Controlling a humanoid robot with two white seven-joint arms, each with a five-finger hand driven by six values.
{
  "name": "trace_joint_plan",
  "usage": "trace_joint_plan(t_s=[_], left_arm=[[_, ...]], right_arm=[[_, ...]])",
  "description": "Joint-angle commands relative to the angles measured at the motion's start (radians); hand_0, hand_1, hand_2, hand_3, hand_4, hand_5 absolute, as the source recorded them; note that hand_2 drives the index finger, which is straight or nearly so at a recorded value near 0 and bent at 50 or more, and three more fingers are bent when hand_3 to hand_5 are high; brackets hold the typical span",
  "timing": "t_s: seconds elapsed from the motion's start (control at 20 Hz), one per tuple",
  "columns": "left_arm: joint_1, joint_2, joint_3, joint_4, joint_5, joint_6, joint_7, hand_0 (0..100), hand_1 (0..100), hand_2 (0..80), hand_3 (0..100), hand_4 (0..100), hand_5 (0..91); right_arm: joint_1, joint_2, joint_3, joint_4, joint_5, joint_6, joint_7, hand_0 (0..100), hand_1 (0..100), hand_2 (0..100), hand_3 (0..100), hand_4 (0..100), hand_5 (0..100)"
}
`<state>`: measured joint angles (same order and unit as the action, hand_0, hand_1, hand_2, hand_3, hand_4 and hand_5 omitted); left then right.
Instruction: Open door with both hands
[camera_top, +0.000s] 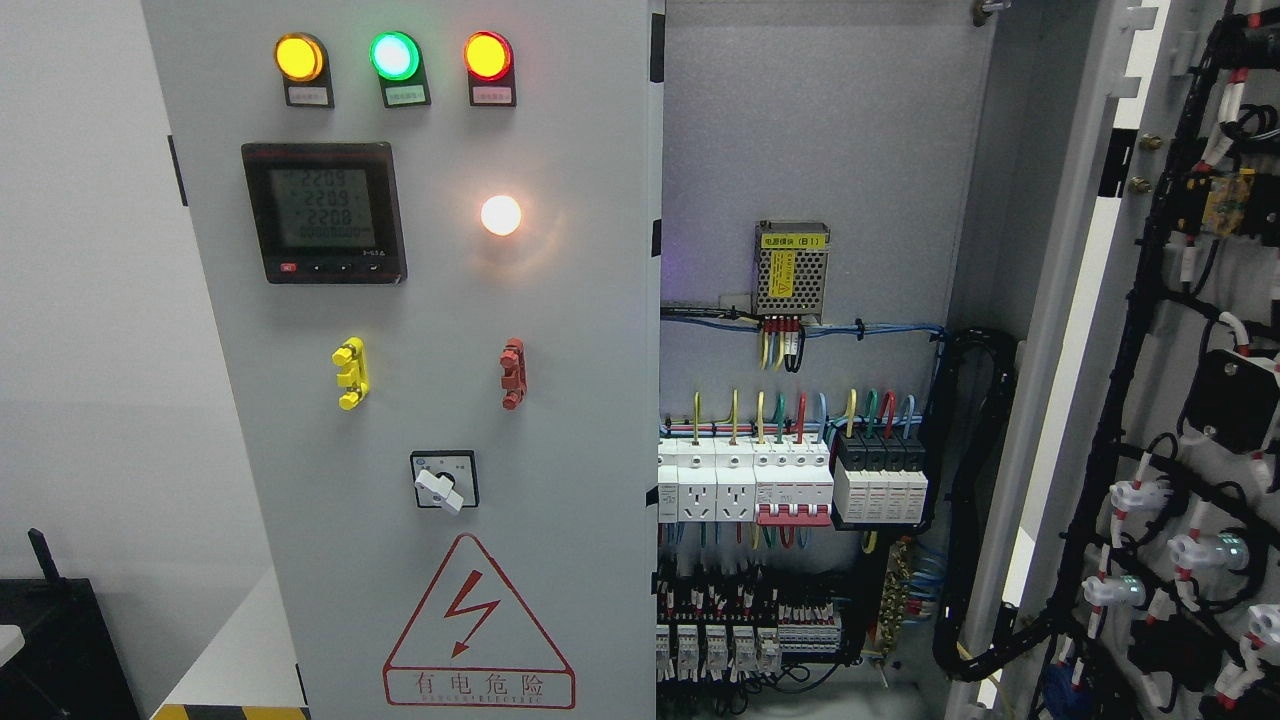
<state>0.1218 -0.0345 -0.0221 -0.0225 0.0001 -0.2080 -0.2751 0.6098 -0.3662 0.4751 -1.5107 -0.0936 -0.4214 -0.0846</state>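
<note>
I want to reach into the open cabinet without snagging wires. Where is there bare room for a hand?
The back panel is bare above and around the small power supply. Lower down it is crowded: the breaker row, the terminal blocks, and the black cable bundle on the right.

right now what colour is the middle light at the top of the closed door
Green; the middle light shows best in the head view.
</note>
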Motion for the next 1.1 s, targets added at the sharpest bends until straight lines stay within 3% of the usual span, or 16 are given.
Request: trace_joint_plan(t_s=[0.0, 0.25, 0.6, 0.75, 0.9, 1.05], left_arm=[[-0.008, -0.007, 0.039, 0.032, -0.014, -0.005, 0.001, 0, 0, 0.0, 0, 0, 0.0], [-0.017, -0.010, 0.039, 0.030, -0.014, -0.005, -0.001, 0, 0, 0.0, 0, 0, 0.0], [-0.025, -0.015, 0.039, 0.029, -0.015, -0.005, -0.001, 0, 0, 0.0, 0, 0, 0.0], [-0.025, -0.015, 0.039, 0.029, -0.017, -0.005, -0.001, 0, 0, 0.0, 0, 0, 0.0], [-0.025, -0.015, 0.039, 0.029, -0.017, -0.005, -0.001, 0, 0, 0.0, 0, 0, 0.0], [-0.025, -0.015, 0.039, 0.029, -0.017, -0.005, -0.003, 0, 0, 0.0, 0, 0, 0.0]], right_arm=[[-0.010, -0.065, 0.054, -0.287, 0.000, -0.033, 0.000, 39, 0, 0, 0, 0, 0], [-0.047, -0.031, 0.057, -0.371, 0.000, -0.098, 0.000, 39, 0, 0, 0, 0, 0], [-0.254, 0.139, 0.039, -0.370, 0.003, -0.086, -0.001, 39, 0, 0, 0, 0, 0], [-0.341, 0.188, 0.014, -0.349, 0.005, -0.036, 0.000, 39, 0, 0, 0, 0, 0], [-0.412, 0.208, 0.007, -0.345, 0.006, 0.016, 0.002, 39, 0, 0, 0, 0, 0], [-0.484, 0.220, -0.025, -0.348, 0.003, 0.128, 0.002, 39, 0, 0, 0, 0, 0]])
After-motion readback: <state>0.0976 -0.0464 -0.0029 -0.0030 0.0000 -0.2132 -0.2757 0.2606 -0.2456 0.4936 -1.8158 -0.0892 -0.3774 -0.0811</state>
